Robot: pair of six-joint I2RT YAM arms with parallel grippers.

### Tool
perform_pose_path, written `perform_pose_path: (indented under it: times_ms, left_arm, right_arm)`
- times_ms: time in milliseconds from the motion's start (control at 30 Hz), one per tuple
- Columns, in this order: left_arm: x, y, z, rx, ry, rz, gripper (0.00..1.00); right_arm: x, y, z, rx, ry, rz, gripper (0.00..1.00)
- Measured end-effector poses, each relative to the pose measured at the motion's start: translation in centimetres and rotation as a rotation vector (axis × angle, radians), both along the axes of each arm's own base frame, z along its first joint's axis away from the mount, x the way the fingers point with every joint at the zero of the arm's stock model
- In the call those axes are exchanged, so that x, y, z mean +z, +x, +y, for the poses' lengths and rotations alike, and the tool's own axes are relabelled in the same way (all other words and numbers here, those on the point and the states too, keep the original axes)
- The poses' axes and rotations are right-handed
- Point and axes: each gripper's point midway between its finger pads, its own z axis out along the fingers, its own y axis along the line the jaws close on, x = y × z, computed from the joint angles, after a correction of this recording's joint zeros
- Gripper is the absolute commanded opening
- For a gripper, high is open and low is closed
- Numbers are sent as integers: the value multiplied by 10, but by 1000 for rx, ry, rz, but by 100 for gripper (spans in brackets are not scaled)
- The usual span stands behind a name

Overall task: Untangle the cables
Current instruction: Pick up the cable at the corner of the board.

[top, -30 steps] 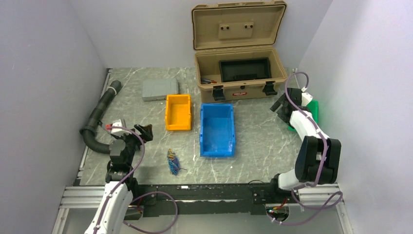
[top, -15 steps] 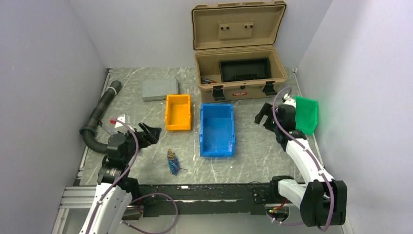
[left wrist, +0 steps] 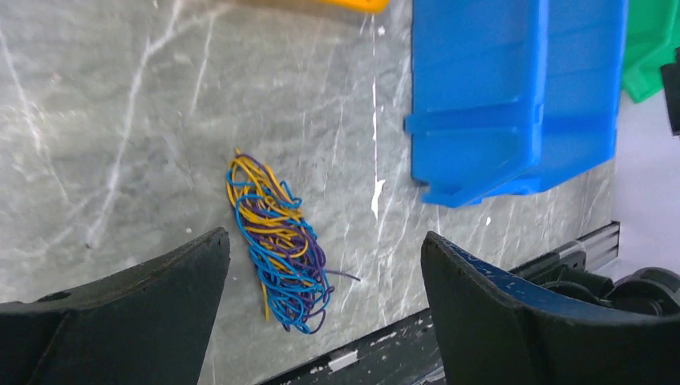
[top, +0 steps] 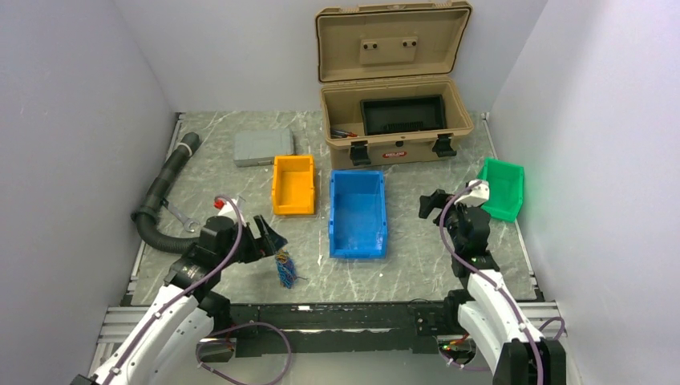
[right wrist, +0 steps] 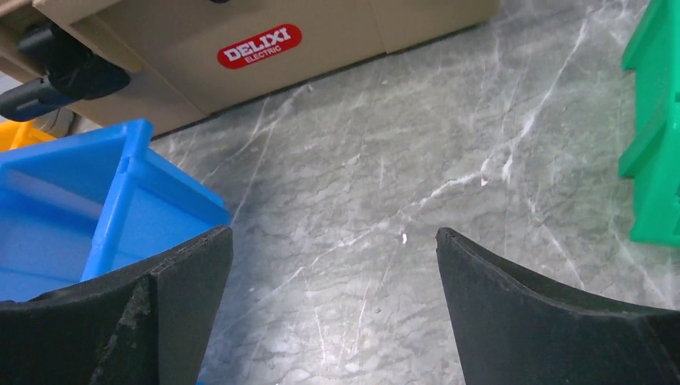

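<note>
Jaws spread wide on both arms, nothing held.
Left gripper (left wrist: 321, 257) hangs near the cables (left wrist: 277, 245), a blue, purple and yellow tangle on the table (top: 417, 257) by its near edge, long axis running near-to-far; that arm reaches forward and rightward. Right gripper (right wrist: 333, 241) tilts down beside the blue bin (top: 358, 212).

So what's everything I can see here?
Cables: one tangle, blue, purple, yellow, front left of table.
Blue bin: one, blue, centre.
Orange bin: one, orange, left of blue bin.
Green bin: one, green, right edge.
Case: one, tan, open, at the back.
Box: one, grey, back left.
Hose: one, black, left edge.
Wrench: one, silver, beside the hose.
Left gripper: one, black, open, by the cables.
Right gripper: one, black, open, right of blue bin.
</note>
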Motion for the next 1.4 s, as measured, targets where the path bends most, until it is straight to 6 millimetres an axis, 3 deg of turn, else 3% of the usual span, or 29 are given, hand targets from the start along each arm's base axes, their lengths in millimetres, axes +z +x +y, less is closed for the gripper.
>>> perform_pose_path:
  times_ms: [267, 467, 600, 800, 867, 1000, 1033, 1267, 1400]
  left_arm:
    - [-35, -20, -18, -49, 29, 139, 85]
    - [-53, -30, -24, -27, 70, 214, 76]
    - [-72, -36, -25, -1, 104, 267, 76]
    - [-83, -32, -31, 41, 114, 269, 74]
    - [-83, -27, -36, 49, 104, 262, 64]
    - [-89, -21, -43, 57, 100, 268, 7]
    - [-90, -20, -46, 60, 91, 274, 0]
    - [-78, -11, -58, 16, 109, 255, 0]
    - [-54, -9, -56, -22, 153, 198, 0]
  right_arm:
    - [5, -7, -2, -5, -8, -94, 99]
    - [10, -7, -2, -5, -7, -115, 98]
    - [15, -7, -2, -6, -7, -132, 98]
    - [15, -8, -2, -6, -7, -137, 97]
    - [15, -8, -2, -6, -6, -138, 97]
    - [17, -8, -2, -6, -6, -142, 97]
    - [17, -8, -2, -6, -6, -143, 97]
    - [18, -8, -2, -7, -6, -146, 97]
    - [17, -8, -2, -6, -6, -146, 97]
